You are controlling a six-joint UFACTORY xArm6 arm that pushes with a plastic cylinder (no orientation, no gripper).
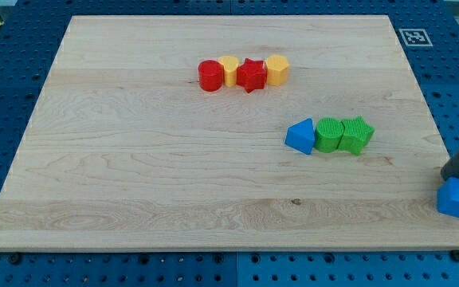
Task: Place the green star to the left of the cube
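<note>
**Blue cube close to the edge**

Blue cube [458, 198] sits at 4 o'clock on the surface [134, 183], my tip [446, 177] touching it; no jaws exist. Green star [357, 134] lies toward 10 o'clock. Nudging the cube risks dropping it off.

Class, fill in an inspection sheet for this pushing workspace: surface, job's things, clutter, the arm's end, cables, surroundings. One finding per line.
Surface: wooden board, pale, flat.
Job's things: green star at the right end of a touching row, with a green round block in the middle and a blue triangular block on the left; blue cube at the board's right edge.
Clutter: row near the top: red cylinder, yellow block, red star, yellow hexagon.
Arm's end: my tip just above the cube, seemingly touching it; no jaws.
Cables: nothing seen.
Surroundings: blue pegboard; printed marker.
</note>
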